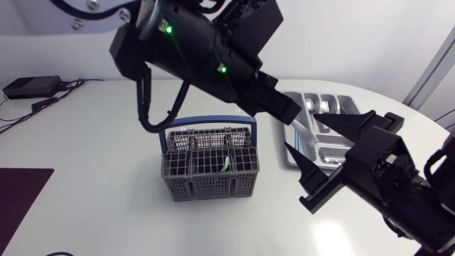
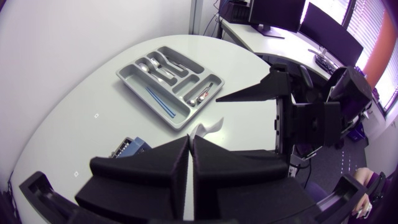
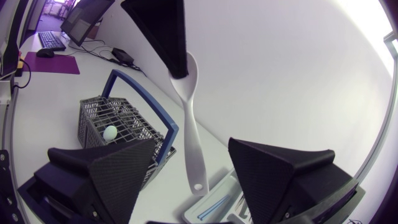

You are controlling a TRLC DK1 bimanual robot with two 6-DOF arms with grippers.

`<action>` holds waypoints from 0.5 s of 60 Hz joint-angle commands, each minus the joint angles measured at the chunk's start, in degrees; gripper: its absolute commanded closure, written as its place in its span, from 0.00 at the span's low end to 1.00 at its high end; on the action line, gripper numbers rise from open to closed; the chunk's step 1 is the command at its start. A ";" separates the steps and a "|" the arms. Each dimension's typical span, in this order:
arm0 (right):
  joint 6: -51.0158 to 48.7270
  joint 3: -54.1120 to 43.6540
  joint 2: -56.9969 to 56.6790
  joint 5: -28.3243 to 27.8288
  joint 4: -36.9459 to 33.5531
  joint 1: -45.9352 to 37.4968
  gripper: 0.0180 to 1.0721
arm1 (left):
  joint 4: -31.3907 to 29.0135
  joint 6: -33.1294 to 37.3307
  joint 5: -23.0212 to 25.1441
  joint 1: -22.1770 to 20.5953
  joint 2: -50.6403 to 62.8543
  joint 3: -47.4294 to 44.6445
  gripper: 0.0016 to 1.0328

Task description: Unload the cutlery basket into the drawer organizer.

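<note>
The left pincer is squeezed shut on the bowl end of a long white plastic spoon. The spoon slants down, up in the air beside the grey wire basket with a blue handle.

The right pincer has its fingers wide apart and holds nothing.

One small white round thing pokes up inside the basket.

The grey plastic tray on the white counter holds silver cutlery and a thin blue stick.

The head view hides only part of the spoon behind the left pincer. The right wrist view shows the whole spoon.
</note>
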 commanded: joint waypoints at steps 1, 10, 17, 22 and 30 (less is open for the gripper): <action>0.13 -0.42 2.29 2.61 2.89 1.56 0.28 | 0.08 -2.42 1.02 1.17 1.84 1.94 0.97; -1.54 0.37 5.19 4.37 6.31 2.35 0.43 | -0.09 -2.77 1.81 1.70 2.37 2.38 0.97; -3.21 0.46 7.65 6.22 9.65 3.05 0.52 | -0.18 -2.94 1.81 1.88 2.81 2.64 0.97; -3.83 0.72 9.50 6.74 11.15 3.05 0.52 | -0.18 -3.03 2.25 1.88 3.34 2.73 0.97; -5.32 1.34 11.52 7.18 12.99 3.05 0.56 | -0.36 -3.03 2.43 2.14 4.04 2.82 0.97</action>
